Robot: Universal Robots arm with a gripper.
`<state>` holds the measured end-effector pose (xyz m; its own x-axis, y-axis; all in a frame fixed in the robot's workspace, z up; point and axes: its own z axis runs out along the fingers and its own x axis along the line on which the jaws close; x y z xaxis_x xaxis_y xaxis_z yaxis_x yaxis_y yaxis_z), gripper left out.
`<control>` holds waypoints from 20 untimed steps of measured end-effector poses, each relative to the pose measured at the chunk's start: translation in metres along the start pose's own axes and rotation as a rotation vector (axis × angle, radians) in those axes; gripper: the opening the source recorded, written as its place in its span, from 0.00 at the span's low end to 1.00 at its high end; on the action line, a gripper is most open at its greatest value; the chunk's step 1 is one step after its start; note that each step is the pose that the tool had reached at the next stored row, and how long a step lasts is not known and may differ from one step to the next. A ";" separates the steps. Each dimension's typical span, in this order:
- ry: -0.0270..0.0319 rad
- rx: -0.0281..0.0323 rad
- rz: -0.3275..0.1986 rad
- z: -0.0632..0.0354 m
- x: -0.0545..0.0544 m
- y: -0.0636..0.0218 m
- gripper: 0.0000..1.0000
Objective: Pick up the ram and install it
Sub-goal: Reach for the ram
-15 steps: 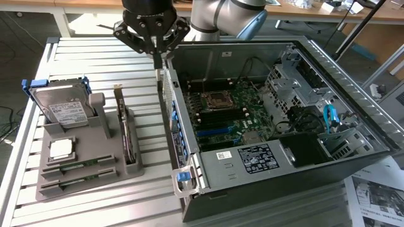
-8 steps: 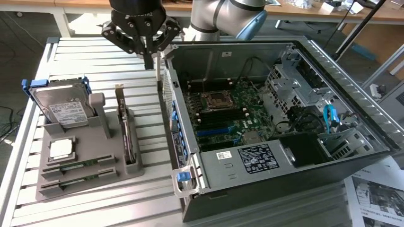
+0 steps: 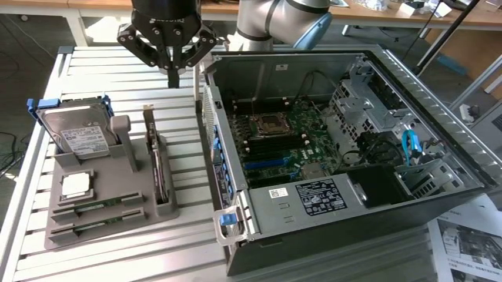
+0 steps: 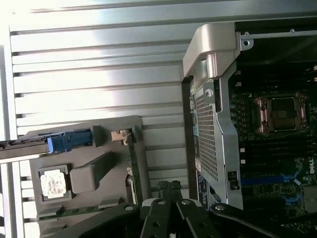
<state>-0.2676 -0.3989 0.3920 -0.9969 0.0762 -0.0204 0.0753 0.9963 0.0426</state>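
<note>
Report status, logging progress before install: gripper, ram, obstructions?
Gripper shut, empty, high over table beside case. Ram lying in grey holder, untouched. Expansion card upright next to it.

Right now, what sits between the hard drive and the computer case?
In the exterior view, the expansion card stands on edge in the gray holder between them.

The fingers (image 4: 164, 191) were seen pressed together, with nothing held, over the slatted counter (image 4: 99, 74). Just beside them a grey holder (image 4: 104, 148) was laid out, in which a processor (image 4: 53, 183), a ram (image 4: 74, 211) and an upright card (image 4: 132, 163) were kept. A blue-handled drive (image 4: 69, 141) was slotted there too. A case (image 4: 213, 99) was seen open beside it, its board (image 4: 277, 163) exposed.
</note>
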 end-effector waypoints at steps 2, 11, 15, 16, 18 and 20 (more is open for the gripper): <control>0.0037 0.0003 0.000 0.0001 0.000 0.0000 0.11; 0.0041 -0.0030 0.000 -0.0003 0.035 -0.0026 0.11; 0.0041 -0.0044 0.000 -0.0004 0.054 -0.0041 0.11; 0.0042 -0.0048 0.000 -0.0005 0.060 -0.0046 0.11; 0.0042 -0.0054 0.000 -0.0005 0.069 -0.0053 0.11; 0.0043 -0.0062 0.000 -0.0007 0.081 -0.0061 0.11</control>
<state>-0.3485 -0.3989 0.3907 -0.9969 0.0764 -0.0161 0.0755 0.9959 0.0489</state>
